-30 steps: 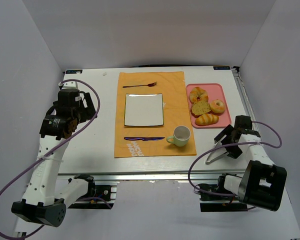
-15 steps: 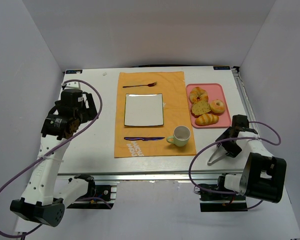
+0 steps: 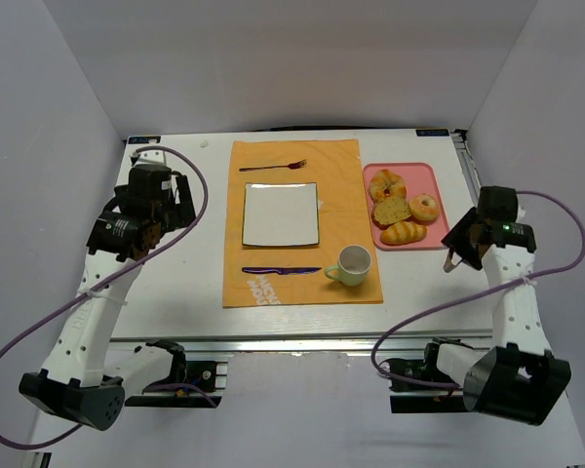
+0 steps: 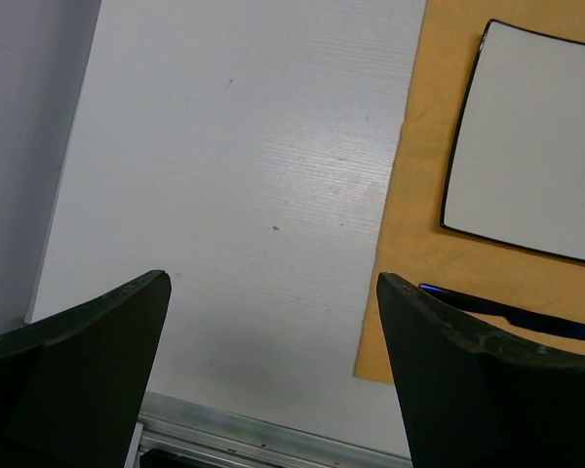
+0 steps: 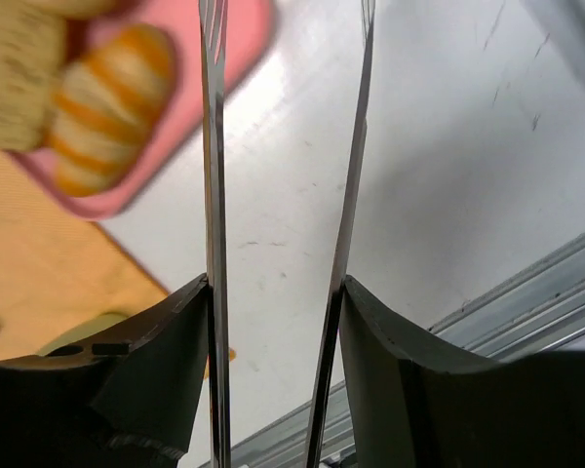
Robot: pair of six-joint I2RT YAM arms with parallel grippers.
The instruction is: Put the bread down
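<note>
The bread, a small golden ring, lies at the right side of the pink tray, beside other rolls. My right gripper hovers just right of the tray, shut on a pair of metal tongs. In the right wrist view my right gripper presses the two tongs blades, which stand a little apart over bare table; the tray corner with a ridged roll is at upper left, and the bread's edge shows above that roll. My left gripper is open over the table's left side.
An orange mat holds a white square plate, a fork, a blue knife and a pale green cup. On the tray lie a knot bun, a cut roll and a ridged roll.
My right gripper closed on the tongs, lifted them off the table near the front edge and carried them back toward the tray. The left arm shifted slightly.
</note>
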